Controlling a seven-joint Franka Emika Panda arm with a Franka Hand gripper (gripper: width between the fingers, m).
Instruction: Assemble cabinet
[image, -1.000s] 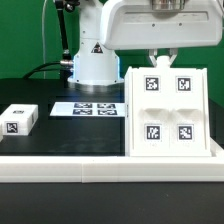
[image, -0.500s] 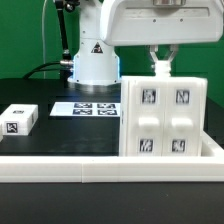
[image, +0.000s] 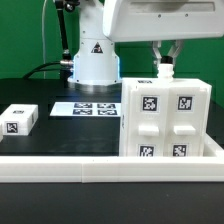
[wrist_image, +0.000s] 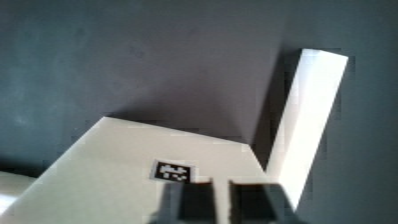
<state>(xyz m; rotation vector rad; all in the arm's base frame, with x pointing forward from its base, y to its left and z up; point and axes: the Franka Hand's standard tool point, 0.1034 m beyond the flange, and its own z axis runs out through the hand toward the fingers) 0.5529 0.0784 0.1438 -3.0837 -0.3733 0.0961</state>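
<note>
— Where is the cabinet?
— The cabinet (image: 165, 122) stands upright on the black table (image: 70, 135) at the exterior view's right. Its tagged face is towards the camera and its foot is just behind the white rail (image: 60, 166).
— And the jaws?
— The gripper (image: 165, 62) sits directly above, closed on nothing at the cabinet's top edge. A small tagged block (image: 18, 120) lies well apart, at the exterior view's left.

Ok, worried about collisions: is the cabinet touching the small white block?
Apart. Exterior view shows black table between the cabinet and the small white block.
</note>
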